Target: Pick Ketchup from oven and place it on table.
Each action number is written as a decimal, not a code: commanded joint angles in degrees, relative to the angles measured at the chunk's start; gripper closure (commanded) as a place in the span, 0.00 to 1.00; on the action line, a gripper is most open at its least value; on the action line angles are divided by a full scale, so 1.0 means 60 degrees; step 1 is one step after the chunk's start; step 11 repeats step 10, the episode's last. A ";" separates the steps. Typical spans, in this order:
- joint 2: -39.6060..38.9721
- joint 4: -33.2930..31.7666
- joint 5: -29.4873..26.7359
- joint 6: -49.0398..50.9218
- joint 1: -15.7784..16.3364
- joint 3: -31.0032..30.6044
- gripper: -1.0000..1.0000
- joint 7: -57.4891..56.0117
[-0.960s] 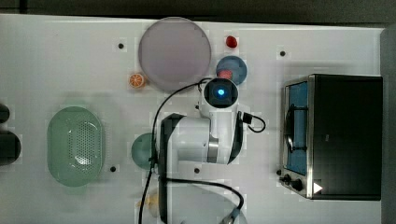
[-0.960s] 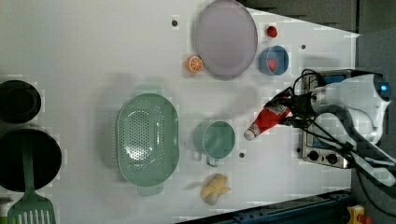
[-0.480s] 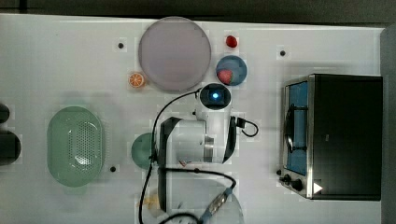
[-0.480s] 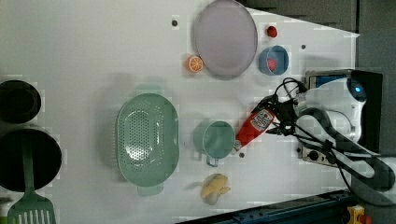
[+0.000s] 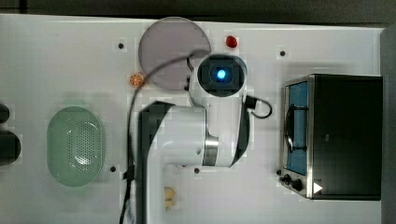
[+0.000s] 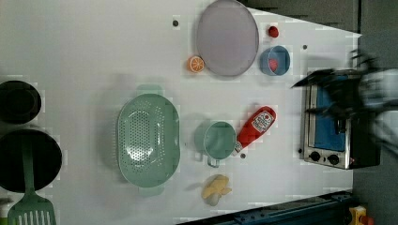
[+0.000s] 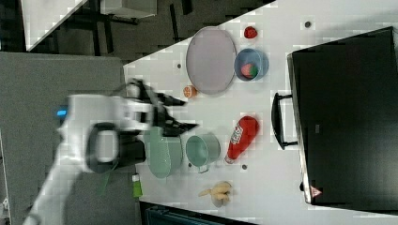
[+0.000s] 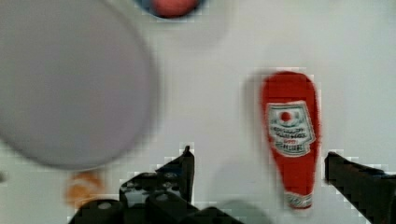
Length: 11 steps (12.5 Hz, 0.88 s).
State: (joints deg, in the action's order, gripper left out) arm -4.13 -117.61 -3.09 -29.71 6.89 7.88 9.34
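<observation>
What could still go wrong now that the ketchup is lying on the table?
The ketchup lies on its side with its cap end right by the green cup; being round, it might roll or get nudged against the cup. The open hand is well above it, but a careless move back down could knock it. The oven stands close on the left view's right, leaving little room.

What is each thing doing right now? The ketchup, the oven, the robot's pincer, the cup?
Ketchup: lying flat on the table, let go.
Oven: door shut.
Pincer: open, holding nothing.
Cup: upright, looks empty.
Blue bowl: holds a strawberry.
</observation>
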 commanded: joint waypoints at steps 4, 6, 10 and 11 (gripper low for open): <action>0.0651 0.3381 0.0234 0.3147 -0.0077 -0.0042 0.00 0.0237; 0.0660 0.3991 0.0260 0.3988 -0.0088 -0.0016 0.00 0.0237; 0.0677 0.4567 0.0267 0.5244 -0.0108 0.0028 0.00 0.0237; 0.0677 0.4567 0.0267 0.5244 -0.0108 0.0028 0.00 0.0237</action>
